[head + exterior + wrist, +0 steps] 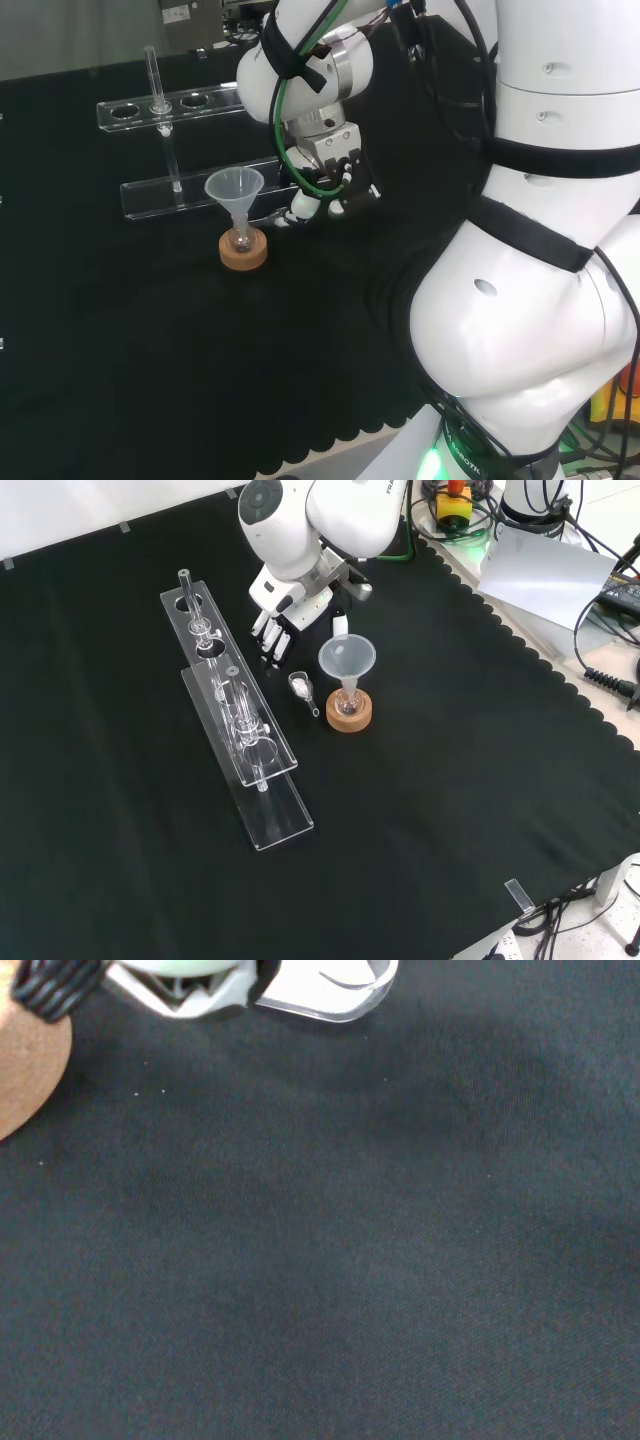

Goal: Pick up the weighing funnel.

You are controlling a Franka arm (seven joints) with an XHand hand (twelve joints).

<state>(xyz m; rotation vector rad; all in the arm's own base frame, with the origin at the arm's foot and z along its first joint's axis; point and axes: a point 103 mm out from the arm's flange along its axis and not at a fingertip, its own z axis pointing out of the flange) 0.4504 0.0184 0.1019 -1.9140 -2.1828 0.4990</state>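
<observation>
1. Funnel (346,656): one, mouth up.
2. Small flask (348,702): one.
3. Cork ring (349,718): one.
4. Weighing funnel (301,687): one, at 10 o'clock of the cork ring, front view.
5. Clear rack (280,815): one, at 9 o'clock of the cork ring.
6. Upright tube (152,72): one plainly seen; other glass in the rack cannot be counted.
7. Hand (278,628): one.

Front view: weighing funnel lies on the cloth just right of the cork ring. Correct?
No. The front view shows the weighing funnel lying on the cloth just left of the cork ring, between it and the clear rack.
</observation>
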